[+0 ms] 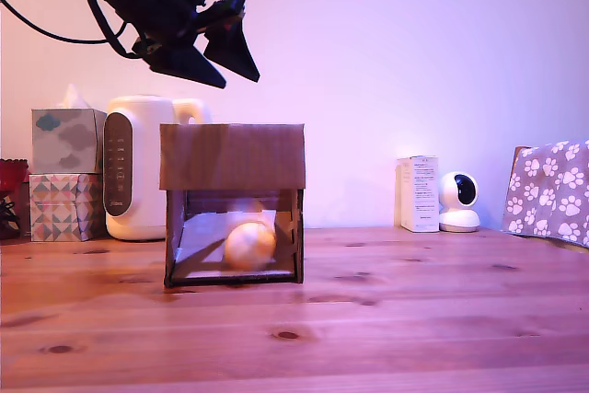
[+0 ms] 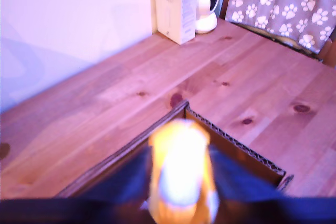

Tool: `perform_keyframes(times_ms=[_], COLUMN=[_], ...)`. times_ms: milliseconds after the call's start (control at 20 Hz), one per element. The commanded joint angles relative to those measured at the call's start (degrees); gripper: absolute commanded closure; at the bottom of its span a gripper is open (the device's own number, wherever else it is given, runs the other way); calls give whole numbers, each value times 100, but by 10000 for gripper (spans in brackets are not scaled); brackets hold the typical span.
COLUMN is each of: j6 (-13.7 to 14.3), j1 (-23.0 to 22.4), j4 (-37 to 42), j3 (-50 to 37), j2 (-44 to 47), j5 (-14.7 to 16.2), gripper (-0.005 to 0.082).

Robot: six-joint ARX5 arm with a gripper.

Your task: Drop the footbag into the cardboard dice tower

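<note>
Bare pine tabletop (image 1: 386,338) fronts the cardboard dice tower (image 1: 232,156); the footbag (image 1: 249,245) lies on its inner ramp (drop apparently done). Above, the gripper (image 1: 221,54) hangs with jaws apart, empty.

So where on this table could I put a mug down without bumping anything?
Best is the bare wood along the table's front edge, or the gap between the cardboard dice tower and the white carton. The exterior view's left is crowded: the kettle and stacked tissue boxes sit behind the tower.

Footbag (image 1: 249,244) seemingly inside dice tower (image 1: 232,157)
</note>
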Motion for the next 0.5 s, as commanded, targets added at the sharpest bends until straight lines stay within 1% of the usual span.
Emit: perform_keyframes(times_ms=[0, 50, 100, 150, 200, 250, 350, 450], j6=[28, 24, 26, 24, 26, 46, 96, 114], j1=[-17, -17, -17, -17, -17, -15, -15, -11], j4=[-201, -422, -616, -826, -1012, -1097, -1040, -682], j3=[81, 81, 81, 76, 70, 31, -186, -656], j2=[-330, -466, -586, -682, -756, -828, -1012, -1305], j5=[28, 87, 144, 170, 166, 168, 219, 291], gripper=[440, 656, 809, 770, 794, 793, 793, 793])
